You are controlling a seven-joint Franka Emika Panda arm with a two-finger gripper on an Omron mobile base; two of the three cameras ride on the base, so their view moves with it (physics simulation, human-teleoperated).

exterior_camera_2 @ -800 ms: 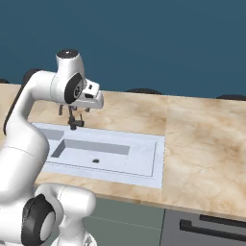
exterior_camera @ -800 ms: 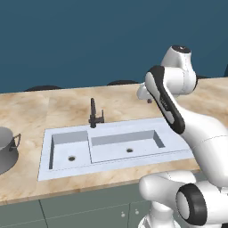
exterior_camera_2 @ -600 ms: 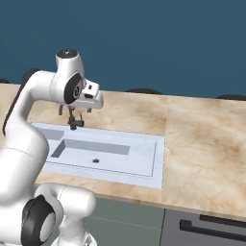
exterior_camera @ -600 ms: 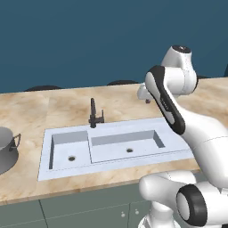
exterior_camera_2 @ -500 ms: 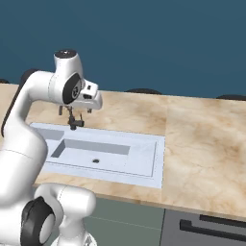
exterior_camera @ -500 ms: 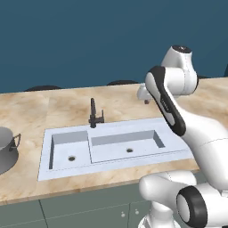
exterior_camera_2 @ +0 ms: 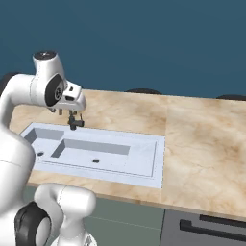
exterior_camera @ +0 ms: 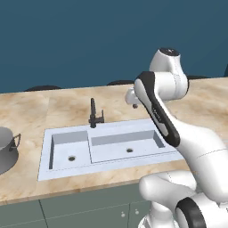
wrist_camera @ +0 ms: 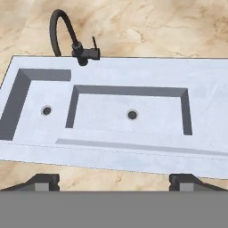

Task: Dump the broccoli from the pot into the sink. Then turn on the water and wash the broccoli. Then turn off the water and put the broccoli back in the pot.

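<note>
At the far left edge of the left base view the pot [exterior_camera: 5, 149] stands on the marble tabletop [exterior_camera: 26, 116], cut off by the frame, well apart from the sink [exterior_camera: 67, 171]; its inside cannot be seen, so whether the broccoli lies in it cannot be told. Next comes the sink, set flush in the tabletop: the narrow basin [wrist_camera: 38, 104] on the left and the wide basin [wrist_camera: 129, 111] to its right, each with only a round drain showing on a bare floor. The dark faucet [wrist_camera: 71, 40] stands on the back rim between the two basins, its arched spout rising over the tabletop behind. The gripper [wrist_camera: 114, 181] hangs above the front rim of the sink with its fingertips [wrist_camera: 44, 180] spread wide, released and grasping nothing. To the right of the sink the tabletop runs on as open marble.
</note>
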